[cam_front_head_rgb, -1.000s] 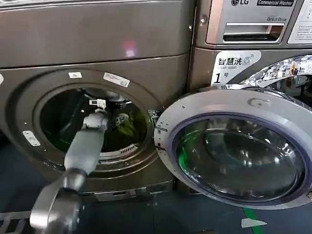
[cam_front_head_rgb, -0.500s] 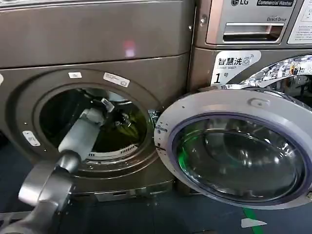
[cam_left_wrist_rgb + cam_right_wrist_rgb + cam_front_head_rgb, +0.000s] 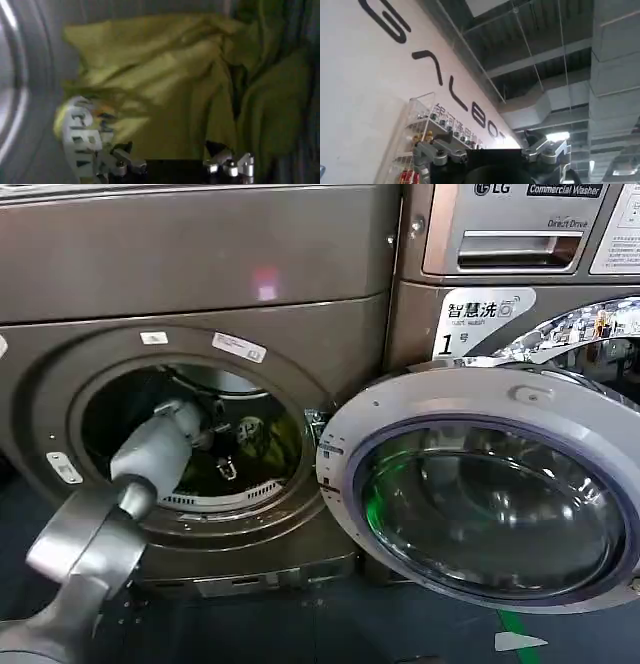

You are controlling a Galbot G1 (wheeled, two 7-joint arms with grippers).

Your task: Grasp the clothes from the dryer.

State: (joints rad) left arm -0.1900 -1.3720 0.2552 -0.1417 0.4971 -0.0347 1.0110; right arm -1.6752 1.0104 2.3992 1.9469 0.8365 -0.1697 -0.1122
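The dryer [image 3: 200, 274] is the bronze-grey machine with its round porthole open. Its silver-rimmed glass door [image 3: 490, 494] is swung out to the right. Inside the drum lie the clothes [image 3: 262, 442], a crumpled yellow-green garment [image 3: 165, 85] with a white printed patch [image 3: 80, 140]. My left arm reaches through the porthole, and my left gripper [image 3: 222, 450] is deep in the drum just left of the fabric. In the left wrist view the left gripper [image 3: 170, 152] is open, its fingertips [image 3: 123, 149] close before the cloth with nothing between them. My right gripper [image 3: 487, 147] is open and points up at a ceiling.
A silver LG machine [image 3: 520, 244] stands to the right of the dryer, partly behind the open door. The porthole's rim [image 3: 300, 384] leaves room to the right of my left arm. Dark floor [image 3: 400, 624] runs below the machines.
My left arm has swung to the left and lower in the porthole, and its gripper has dropped toward the drum's bottom beside the garment. The clothes have not moved.
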